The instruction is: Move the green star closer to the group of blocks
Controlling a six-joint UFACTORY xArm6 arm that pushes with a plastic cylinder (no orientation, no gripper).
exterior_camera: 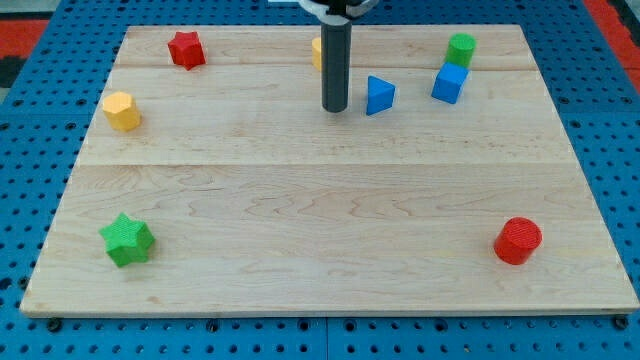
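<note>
the wooden board (330, 200) lay on a blue pegboard (40, 140). the dark rod (334, 65) stood upright near the view's top; my tip (334, 108) rested just left of the blue triangular block (379, 95), apart from it. the arm carried no gripper, so no jaw state applied. a yellow block (316, 52) sat partly hidden behind the rod. the green star (127, 239) sat at the view's bottom left, well apart from the tip. the red cylinder (518, 240) sat bottom right, the blue cube (449, 83) and green cylinder (461, 49) top right, the yellow hexagonal block (121, 110) at left, the red star (186, 49) top left.
</note>
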